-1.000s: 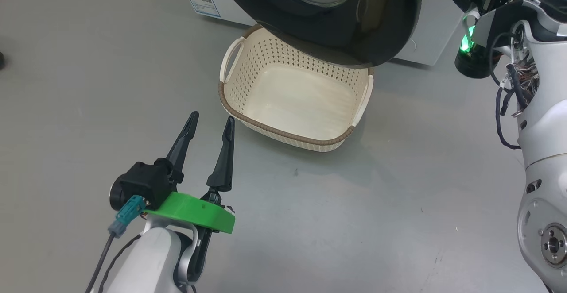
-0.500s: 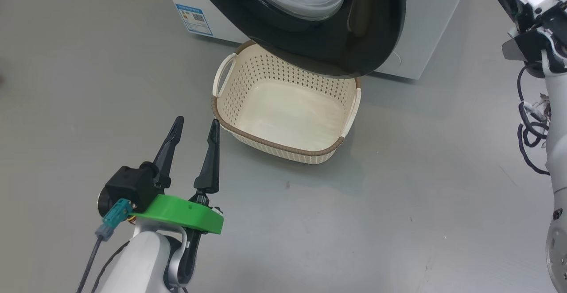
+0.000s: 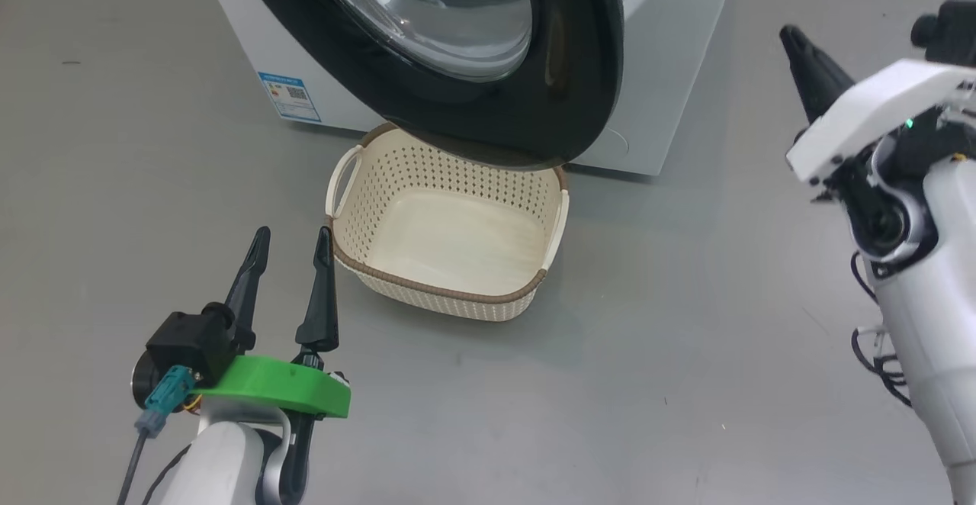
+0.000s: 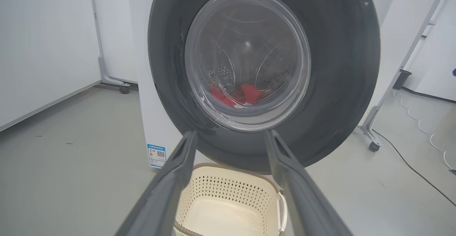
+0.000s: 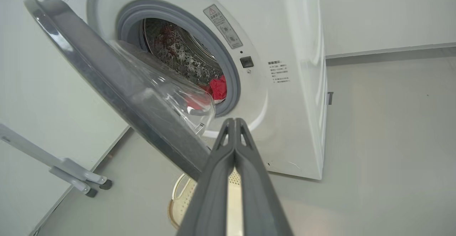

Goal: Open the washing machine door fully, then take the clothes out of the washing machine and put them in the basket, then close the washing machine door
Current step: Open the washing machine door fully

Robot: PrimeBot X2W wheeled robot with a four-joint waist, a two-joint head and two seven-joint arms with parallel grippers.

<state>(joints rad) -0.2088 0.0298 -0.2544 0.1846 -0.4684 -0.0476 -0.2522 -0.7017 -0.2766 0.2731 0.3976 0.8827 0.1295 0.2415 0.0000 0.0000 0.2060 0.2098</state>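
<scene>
Door is found partly open, overhanging the basket, which is set on a smooth grey floor. Red clothes are seen inside the drum. White wall panels are noted. A blue sticker and a warning label are borne by the machine; neither can be read. Left gripper is spread wide and empty; right gripper is pressed together, holding nothing.

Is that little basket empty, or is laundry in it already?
Empty: the basket shows a bare cream bottom; the red clothes lie inside the washing machine.
</scene>
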